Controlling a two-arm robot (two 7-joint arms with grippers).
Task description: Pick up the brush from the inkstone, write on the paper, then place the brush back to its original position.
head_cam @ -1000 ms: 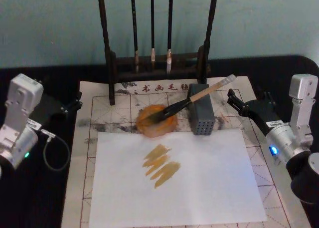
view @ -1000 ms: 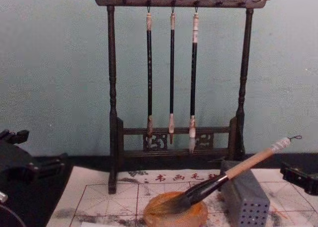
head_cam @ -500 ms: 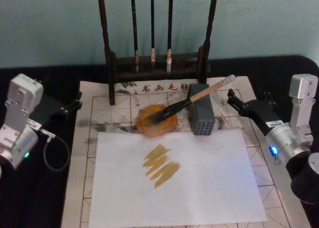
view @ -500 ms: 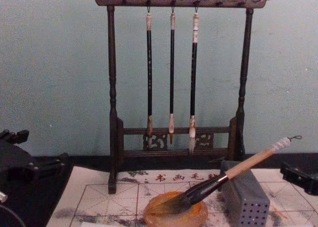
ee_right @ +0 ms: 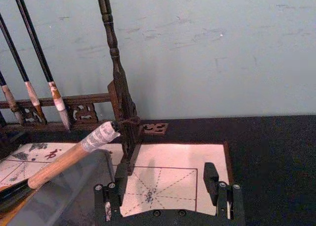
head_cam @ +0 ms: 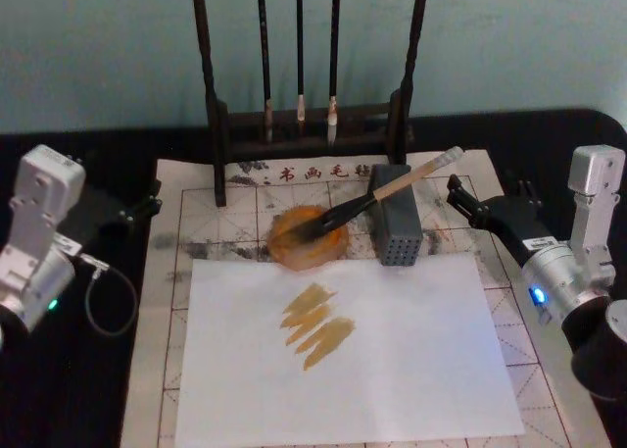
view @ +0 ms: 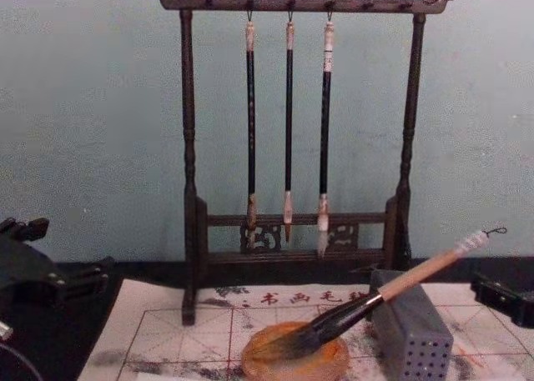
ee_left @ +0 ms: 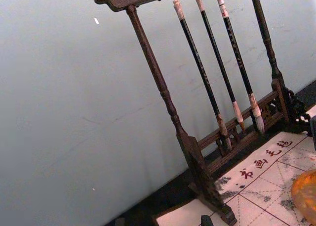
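Head view looks basically done: plain white sheet (head_cam: pixel 348 350) near the front edge has amber strokes, big wooden-handled brush (head_cam: pixel 377 193) rests back on the round orange inkstone (head_cam: pixel 307 238), right gripper (head_cam: pixel 468 201) spread empty at the table's right edge.

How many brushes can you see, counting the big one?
4. Three thin brushes hang side by side on the wooden rack. The big brush leans on the grey block, its tip in the inkstone.
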